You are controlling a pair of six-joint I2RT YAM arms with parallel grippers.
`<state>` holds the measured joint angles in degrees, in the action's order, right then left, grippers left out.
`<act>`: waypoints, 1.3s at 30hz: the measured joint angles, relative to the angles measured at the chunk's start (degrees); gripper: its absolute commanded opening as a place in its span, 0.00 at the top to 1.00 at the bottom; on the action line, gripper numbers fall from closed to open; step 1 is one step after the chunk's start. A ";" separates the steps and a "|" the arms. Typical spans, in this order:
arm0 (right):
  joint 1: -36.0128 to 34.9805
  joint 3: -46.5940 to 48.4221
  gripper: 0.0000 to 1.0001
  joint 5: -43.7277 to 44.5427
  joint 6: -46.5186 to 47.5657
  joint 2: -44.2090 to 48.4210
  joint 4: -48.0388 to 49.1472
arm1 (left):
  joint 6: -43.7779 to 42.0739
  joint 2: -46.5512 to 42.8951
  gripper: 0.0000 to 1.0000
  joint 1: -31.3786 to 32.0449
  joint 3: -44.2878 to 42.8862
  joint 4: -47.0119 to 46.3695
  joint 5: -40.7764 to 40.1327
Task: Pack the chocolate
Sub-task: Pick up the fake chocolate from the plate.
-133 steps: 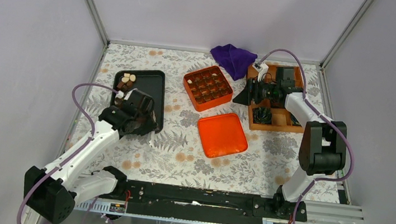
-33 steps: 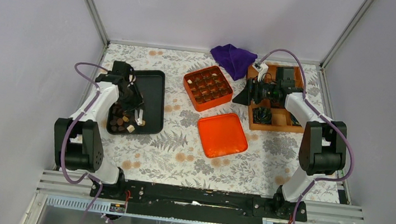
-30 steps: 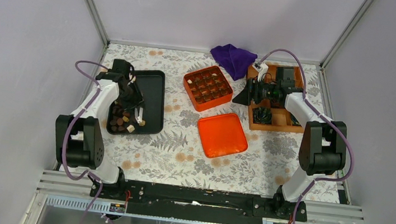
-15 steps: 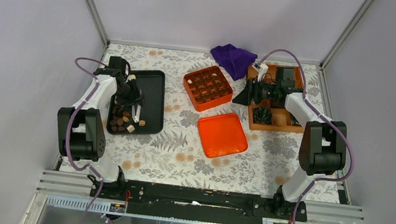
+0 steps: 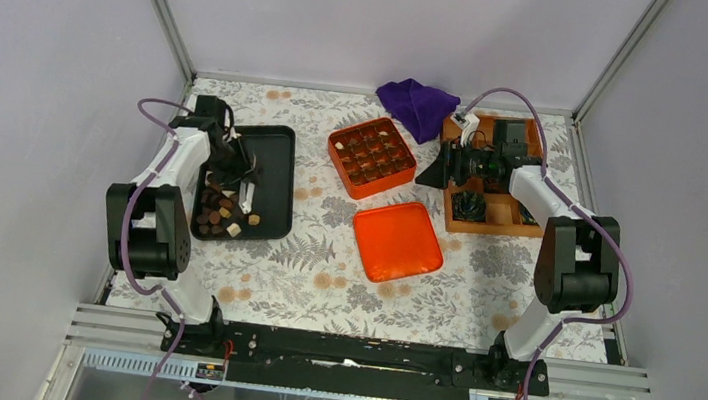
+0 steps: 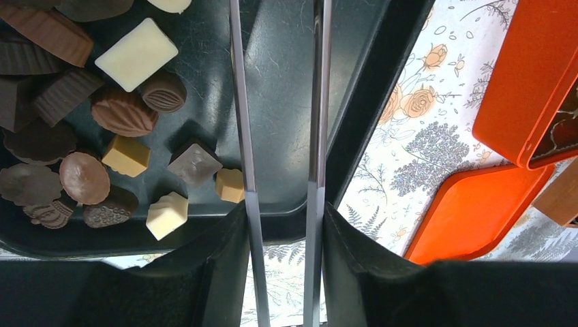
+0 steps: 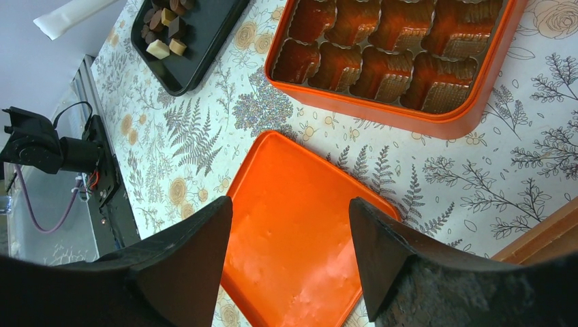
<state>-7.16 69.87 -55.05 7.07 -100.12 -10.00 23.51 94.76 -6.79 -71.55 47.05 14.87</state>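
1. Chocolate (image 6: 123,112): loose bite-size pcs heaped at the near end of the black tray (image 6: 286,136), left side of table. None is in a gripper.
2. Handling (my judgement): light, stiff but brittle, w/ smooth tops that may slip or scuff. Take 1 pc by two opposite flat sides, gentle squeeze. The outlying squares nr the tray edge look easiest.
3. L gripper (image 6: 276,68): jaws partly apart, narrow gap, only bare tray floor, tray rim and tablecloth between them. A small caramel pc (image 6: 230,185) sits just beside one finger (image 6: 240,136).
4. R gripper (image 7: 290,259): jaws wide, holding nothing, above the orange lid (image 7: 293,197).
5. Counts: approx 18 pcs in L wrist view, some cut off by the frame, so not exact. 1 tray, 1 lid, 1 orange box (image 7: 409,121) w/ 16 cups (4x4). The cups the R wrist view shows look unfilled.
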 measured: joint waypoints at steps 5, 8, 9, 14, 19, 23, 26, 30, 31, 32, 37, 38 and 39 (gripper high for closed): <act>0.00 0.00 0.29 0.00 0.00 0.00 0.00 | -0.35 0.00 0.76 -0.02 -0.20 0.37 1.75; 0.00 0.00 0.29 -0.02 0.00 0.00 0.00 | -0.72 -0.04 0.76 -0.02 -1.07 0.63 2.80; 0.00 0.00 0.29 -0.02 0.00 0.00 0.00 | -0.96 -0.17 0.76 -0.02 -1.38 0.70 3.15; 0.00 0.00 0.29 -0.09 0.00 0.00 0.00 | -1.62 -1.42 0.76 -0.02 -1.75 1.60 4.57; 0.00 0.00 0.29 -0.11 -0.02 0.00 0.00 | -1.66 -3.43 0.76 -0.02 -1.75 2.36 5.62; 0.00 0.00 0.29 -0.13 -0.02 0.00 0.00 | -1.64 -4.57 0.76 -0.02 -1.75 2.75 6.84; 0.00 0.00 0.29 -0.13 -0.02 0.00 0.00 | -1.60 -5.51 0.76 -0.02 -1.75 2.93 8.15; 0.00 0.00 0.29 -0.15 -0.02 0.00 0.00 | -1.16 -7.48 0.76 -0.02 -1.75 2.99 10.64; 0.00 0.00 0.29 -0.13 -0.02 0.00 0.00 | -0.98 -8.11 0.76 -0.02 -1.75 2.95 11.52; 0.00 0.00 0.29 -0.15 -0.02 0.00 0.00 | -0.68 -8.70 0.76 0.09 -1.75 2.84 12.46; 0.00 0.00 0.29 -0.15 -0.02 0.00 0.00 | 1.70 -10.10 0.76 2.69 -2.56 1.60 15.74; 0.00 0.00 0.29 -0.15 -0.02 0.00 0.00 | 2.51 -10.10 0.76 3.82 -2.86 0.79 16.20; 0.00 0.00 0.29 -0.15 -0.02 0.00 0.00 | 3.37 -10.08 0.76 5.53 -3.19 -0.39 16.72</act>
<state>-7.16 69.87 -55.20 7.05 -100.12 -10.00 26.87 84.68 -1.26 -74.74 46.65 31.59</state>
